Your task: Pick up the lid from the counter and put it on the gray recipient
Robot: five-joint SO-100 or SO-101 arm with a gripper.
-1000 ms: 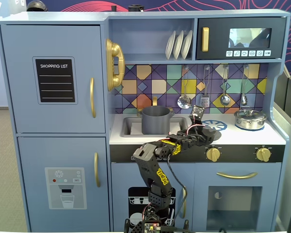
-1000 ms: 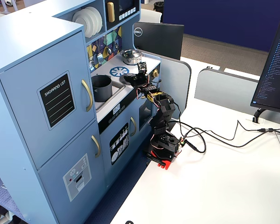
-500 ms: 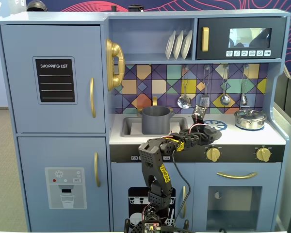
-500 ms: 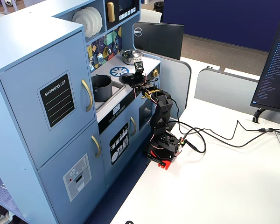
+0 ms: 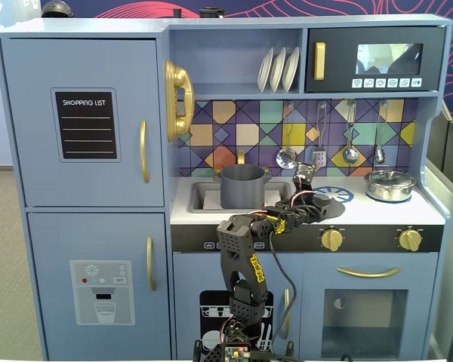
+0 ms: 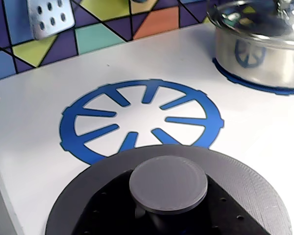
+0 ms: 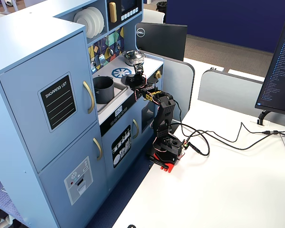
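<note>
Nearest the wrist camera, the lid, a matte dark gray disc with a round central knob, is filling the bottom edge of the wrist view and lying flat on the white table, its far rim overlapping the near arc of the blue starburst burner circle. Black parts of the hand are showing under and around the knob in that view, but whether the fingers are apart or closed on the knob cannot be told. Toward the back right corner of the table, the shiny silver pot is sitting on a second blue ring, well apart from the lid. A perforated metal utensil is hanging against the coloured tile backsplash along the table's back edge. In a fixed view facing the toy kitchen, the hand is reaching over the middle of the table, with the arm rising from in front of the table's front edge. The gray recipient, an open matte pot, is standing in the sink at the table's left side, near the hand but not touching it. In a fixed view from the side, the recipient is standing lidless, with the hand beyond it toward the silver pot.
</note>
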